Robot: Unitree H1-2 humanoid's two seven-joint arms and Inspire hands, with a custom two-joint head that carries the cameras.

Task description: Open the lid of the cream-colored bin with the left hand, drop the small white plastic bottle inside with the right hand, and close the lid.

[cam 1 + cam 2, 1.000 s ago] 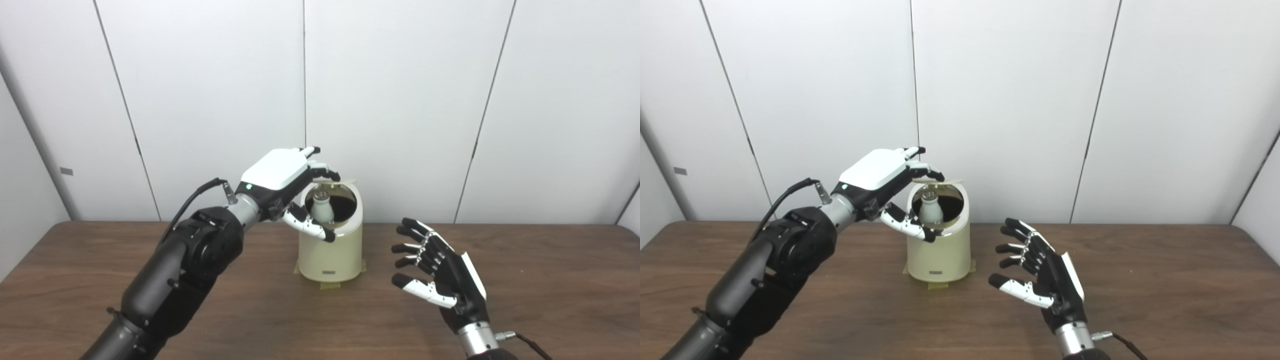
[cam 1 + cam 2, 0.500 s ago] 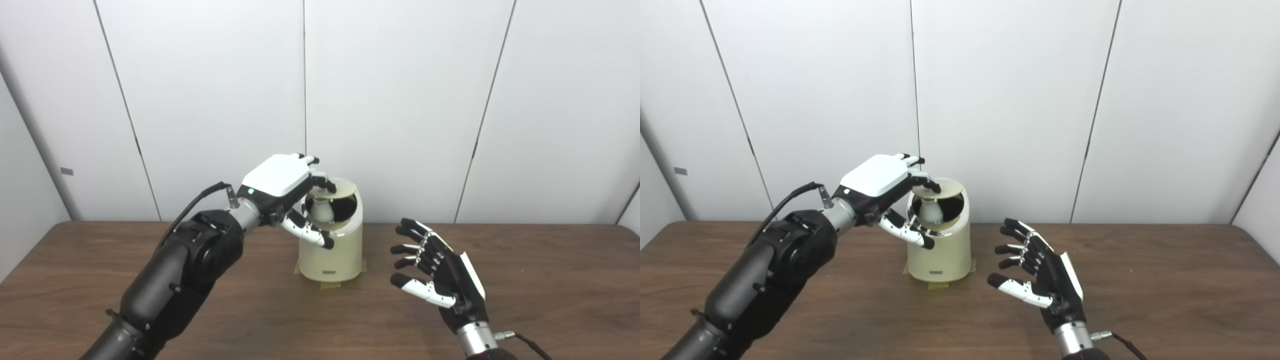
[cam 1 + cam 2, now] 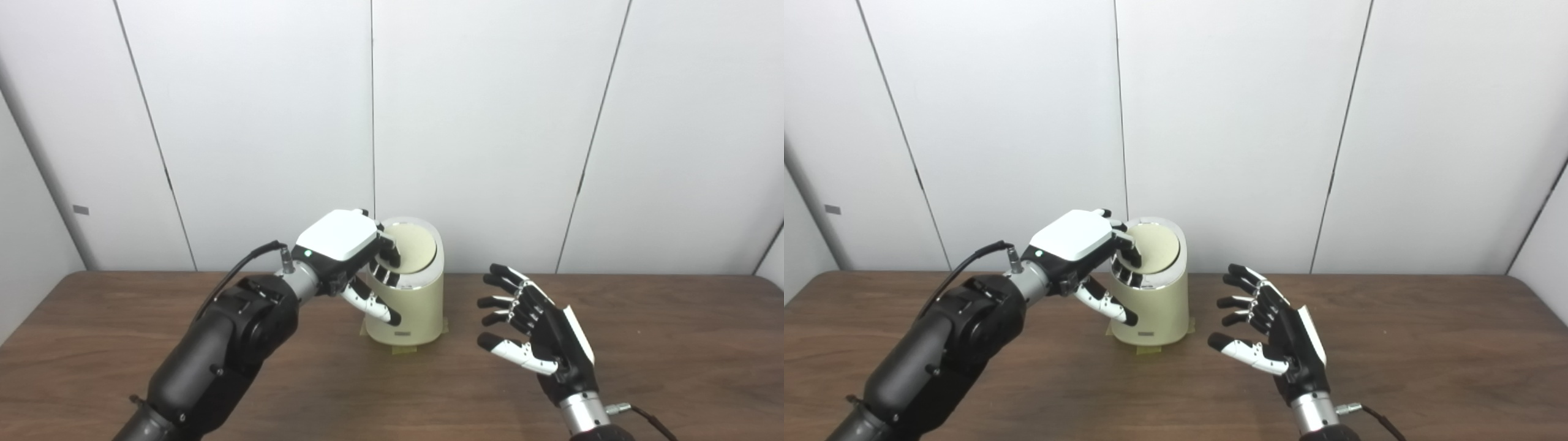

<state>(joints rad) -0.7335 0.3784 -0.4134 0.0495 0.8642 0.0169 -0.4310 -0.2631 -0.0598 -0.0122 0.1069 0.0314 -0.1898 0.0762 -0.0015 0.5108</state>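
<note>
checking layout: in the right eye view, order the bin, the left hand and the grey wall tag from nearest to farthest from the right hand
1. Cream-colored bin, just left of the right hand.
2. Left hand, beyond it, on the lid.
3. Grey wall tag, far left.

Lid [image 3: 411,247] of the cream-colored bin [image 3: 410,309] has swung down from raised-open a second ago to flat over the opening, now shut or nearly so. Small white plastic bottle, visible inside the bin before, is now hidden under the lid. Left hand [image 3: 343,245] has dropped lower with the lid, fingers [image 3: 1129,251] curled down onto the lid's near-left edge, thumb lower along the bin's front-left side instead of at the rim. Right hand [image 3: 539,334] has barely shifted, a touch upper-left, fingers spread.
</note>
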